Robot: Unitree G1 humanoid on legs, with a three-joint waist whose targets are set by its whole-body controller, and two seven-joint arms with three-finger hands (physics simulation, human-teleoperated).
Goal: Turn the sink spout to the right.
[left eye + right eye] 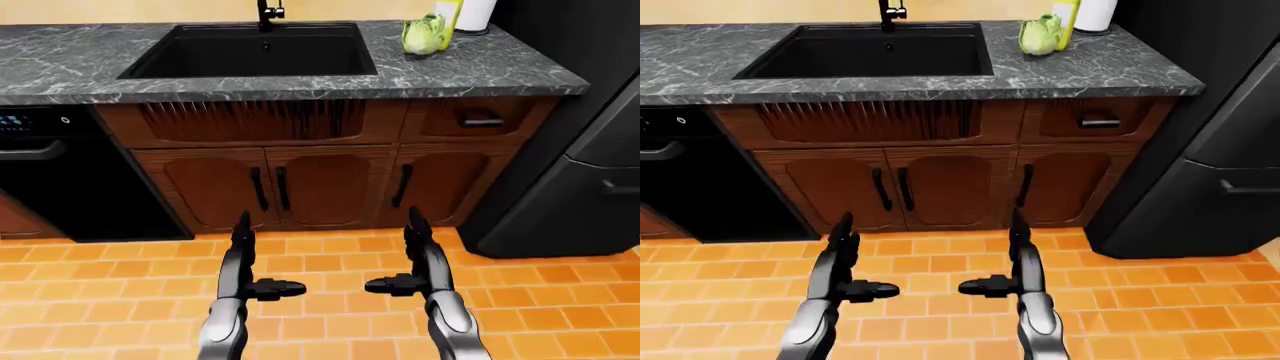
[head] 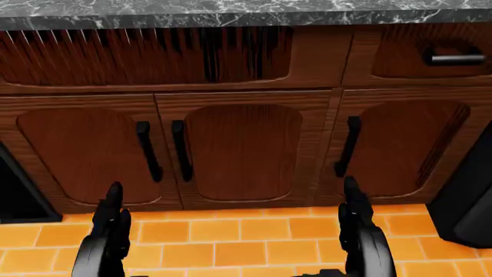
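Note:
A black sink basin [image 1: 255,51] is set in the grey marble counter [image 1: 480,75] at the top of the left-eye view. Only the black base of the faucet [image 1: 267,13] shows at the top edge; the spout itself is cut off, so I cannot tell its direction. My left hand [image 1: 250,270] and right hand [image 1: 405,266] are held low over the orange tile floor, well below the counter, fingers extended, open and empty. Both hands also show at the bottom of the head view, left hand [image 2: 108,231] and right hand [image 2: 361,231].
Wooden cabinet doors with black handles [image 1: 270,187] stand under the sink. A black dishwasher [image 1: 60,172] is at the left, a black fridge [image 1: 590,127] at the right. A green cabbage [image 1: 423,35], a yellow bottle [image 1: 449,16] and a white roll [image 1: 473,15] stand on the counter right of the sink.

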